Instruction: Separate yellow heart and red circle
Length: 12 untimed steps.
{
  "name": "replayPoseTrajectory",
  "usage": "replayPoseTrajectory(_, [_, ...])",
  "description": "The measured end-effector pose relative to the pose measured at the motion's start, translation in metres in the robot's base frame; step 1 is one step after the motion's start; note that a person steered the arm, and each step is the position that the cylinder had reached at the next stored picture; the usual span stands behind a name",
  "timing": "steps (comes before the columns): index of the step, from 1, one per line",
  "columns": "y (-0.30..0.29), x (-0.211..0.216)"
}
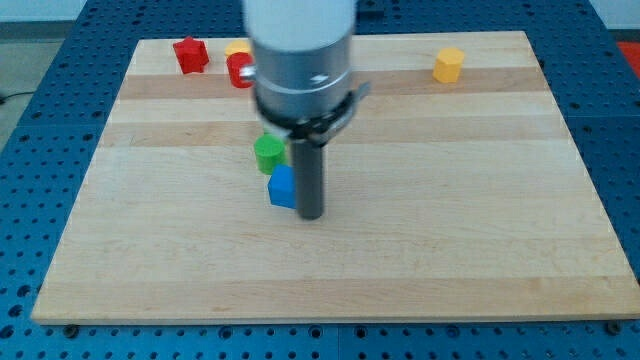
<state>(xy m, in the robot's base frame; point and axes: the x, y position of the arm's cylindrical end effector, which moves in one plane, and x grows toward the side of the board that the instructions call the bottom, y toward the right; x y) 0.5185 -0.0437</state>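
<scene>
The red circle block (239,70) lies near the view's top, left of centre, partly hidden by the arm's body. The yellow heart (237,47) peeks out just above it, touching or nearly touching it; its shape is mostly hidden. My tip (311,216) rests on the board near the middle, well below those two blocks, right beside the right edge of a blue block (283,187).
A red star-like block (190,54) sits at the top left. A green block (268,152) lies just above the blue one. A yellow hexagonal block (449,65) sits at the top right. The wooden board (450,230) ends at blue perforated table on all sides.
</scene>
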Motion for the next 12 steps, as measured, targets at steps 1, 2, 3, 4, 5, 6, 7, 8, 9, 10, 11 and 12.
replayPoseTrajectory(1, [-0.068,0.023])
replayPoseTrajectory(2, [-0.145,-0.011])
replayPoseTrajectory(3, [-0.178,-0.077])
replayPoseTrajectory(4, [-0.184,-0.144])
replayPoseTrajectory(5, [-0.182,-0.205])
replayPoseTrajectory(6, [-0.153,-0.23])
replayPoseTrajectory(7, [-0.15,-0.263])
replayPoseTrajectory(8, [-0.134,-0.269])
replayPoseTrajectory(9, [-0.098,-0.269])
replayPoseTrajectory(10, [-0.078,-0.263])
replayPoseTrajectory(11, [-0.078,-0.251])
replayPoseTrajectory(12, [-0.078,-0.241])
